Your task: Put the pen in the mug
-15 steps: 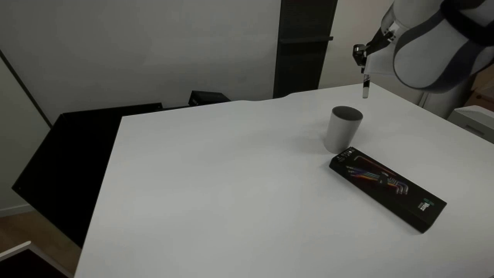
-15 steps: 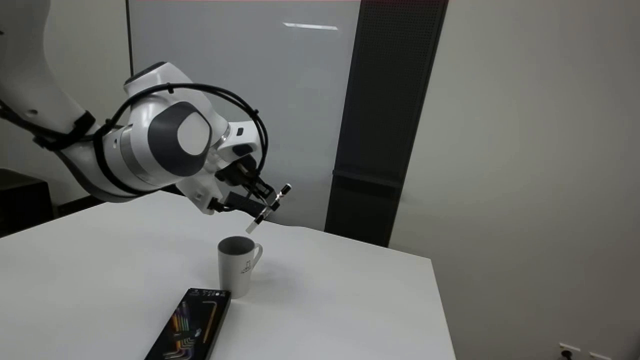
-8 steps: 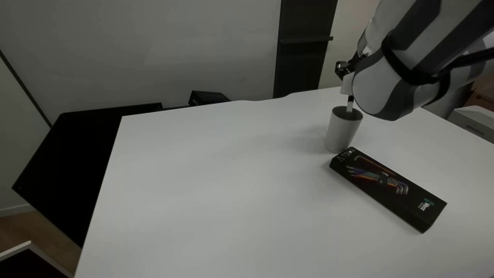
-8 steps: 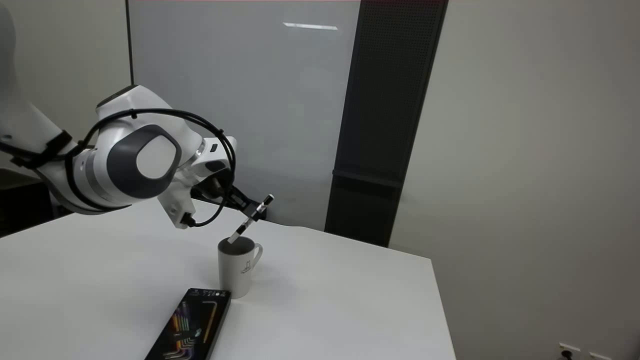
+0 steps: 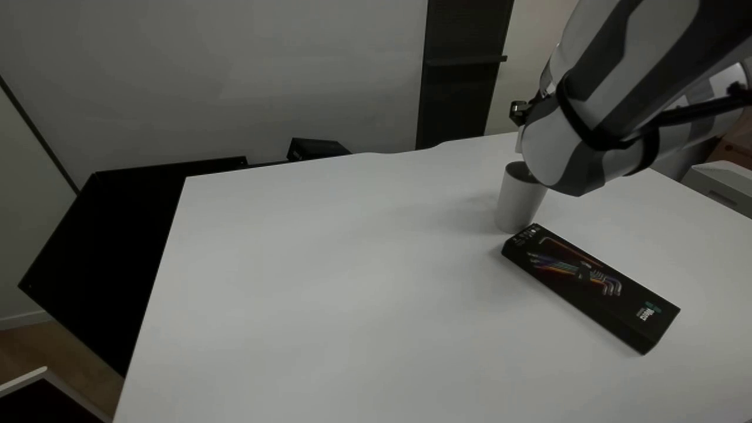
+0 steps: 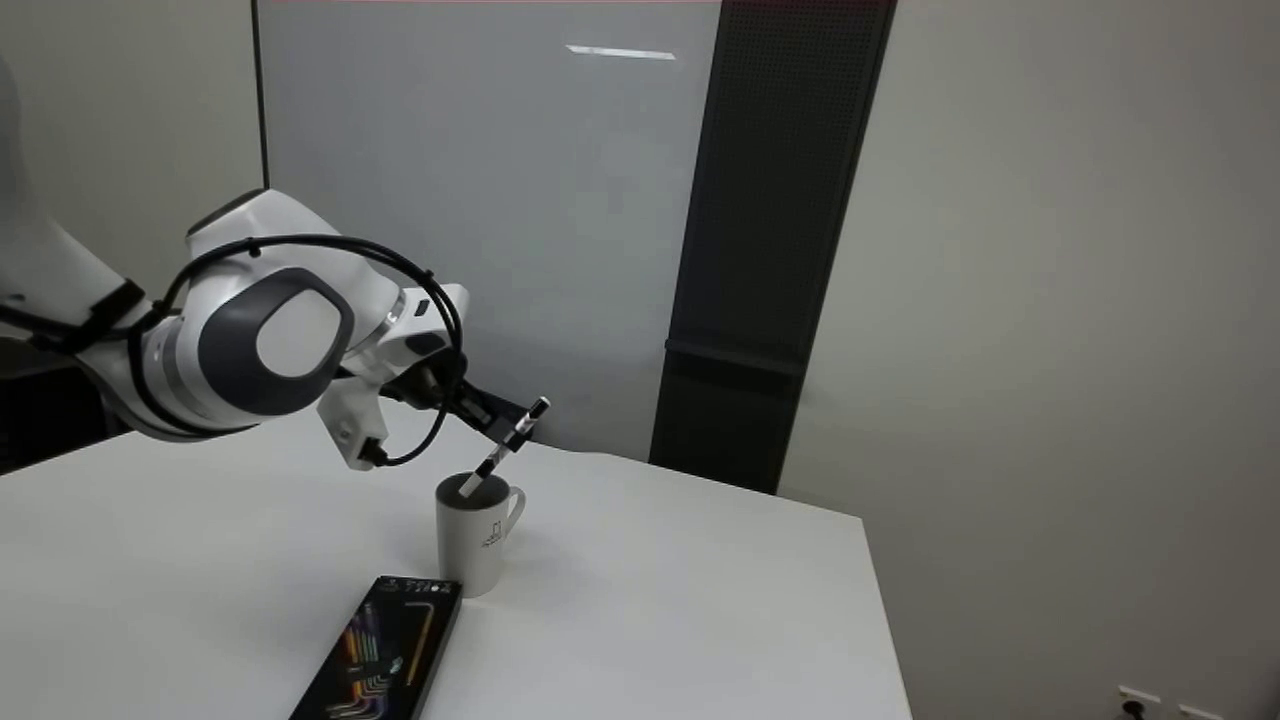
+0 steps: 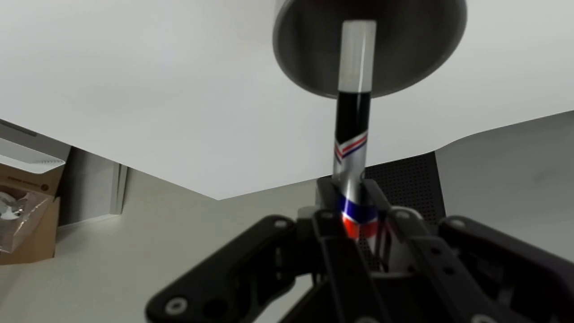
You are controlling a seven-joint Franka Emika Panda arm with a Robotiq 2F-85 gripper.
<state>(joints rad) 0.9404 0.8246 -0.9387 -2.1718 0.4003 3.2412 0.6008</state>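
The pen [image 7: 353, 116], black and silver with a white end, is held tilted in my gripper [image 7: 349, 193]. In the wrist view its white end points into the dark mouth of the mug [image 7: 298, 63]. In an exterior view the pen [image 6: 488, 467] slants down, with its white end in the mouth of the upright white mug [image 6: 468, 545]. How deep the tip is below the rim I cannot tell. My gripper [image 6: 517, 432] is above the mug on the handle side. In an exterior view the arm hides the pen and part of the mug [image 5: 517, 205].
A flat black box with coloured hex keys [image 5: 587, 285] lies close against the mug's base; it also shows in an exterior view [image 6: 380, 650]. The white table [image 5: 352, 282] has its far edge behind the mug. A wall with a dark panel [image 6: 770, 250] stands beyond.
The gripper has carried the pen down and over to the mug. The pen's white end was above and beside the mug and is now lower, in its mouth. Mug and box have not moved.
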